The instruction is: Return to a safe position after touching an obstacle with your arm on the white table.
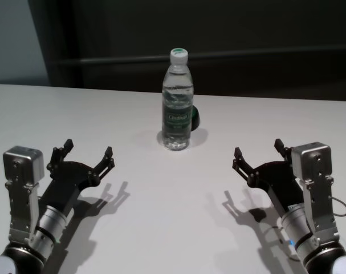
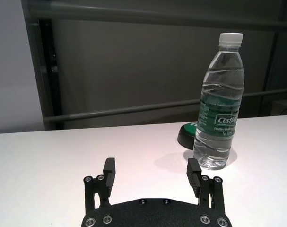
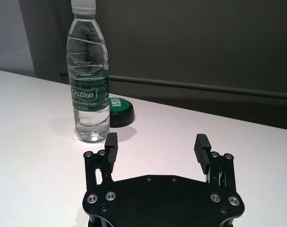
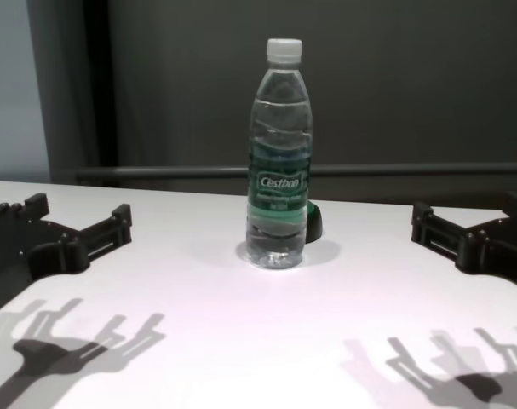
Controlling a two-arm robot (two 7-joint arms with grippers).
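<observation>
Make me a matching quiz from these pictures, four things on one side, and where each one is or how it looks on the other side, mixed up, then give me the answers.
Things:
1. water bottle
2. small dark rounded object
3. left claw
4. right claw

Descriptions:
A. open, empty, low over the white table on the robot's left
B. upright at the table's middle, white cap on
C. open, empty, low over the table on the robot's right
D. lying on the table just behind the bottle, partly hidden by it

Pairs: 1-B, 2-D, 3-A, 4-C
</observation>
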